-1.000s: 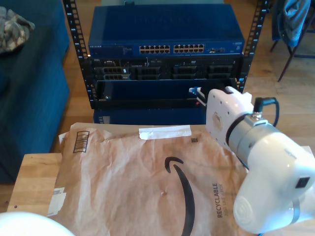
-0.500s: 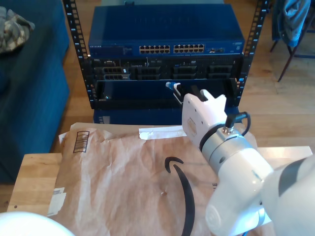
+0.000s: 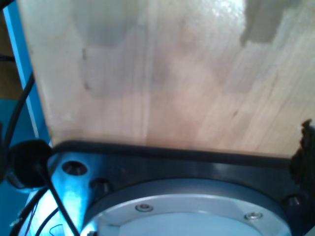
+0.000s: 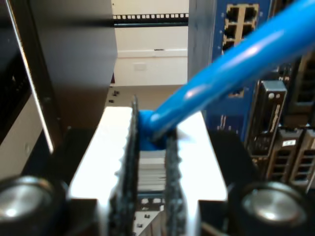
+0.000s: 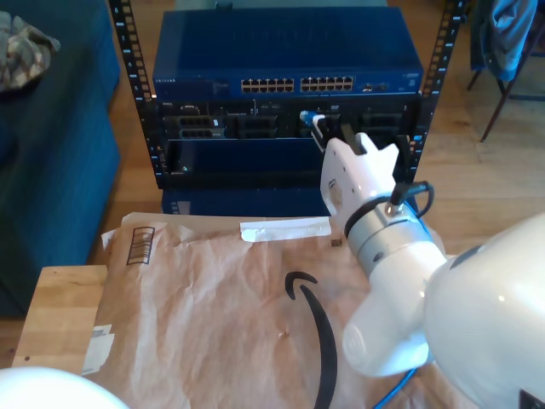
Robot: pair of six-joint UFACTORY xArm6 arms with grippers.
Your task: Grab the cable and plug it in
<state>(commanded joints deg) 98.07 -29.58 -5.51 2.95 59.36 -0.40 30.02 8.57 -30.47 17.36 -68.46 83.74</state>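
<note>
One second on, my second gripper (image 5: pixel 328 128), clamped on the cable (image 4: pixel 231 69), has swung up to the rack's switch (image 5: pixel 285 53) ports, so insertion looks close. First gripper's state: open and idle.

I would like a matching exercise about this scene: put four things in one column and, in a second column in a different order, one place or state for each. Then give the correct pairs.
Things
1. cable
2. network switch
3. paper mailer
4. my second gripper

Places or states
A. lying flat on the wooden table
B. top unit of the rack, with a row of ports along its front
C. bright blue, pinched between two jaws
D. shut on the cable's end, held up in front of the rack

Pairs: 1-C, 2-B, 3-A, 4-D
</note>
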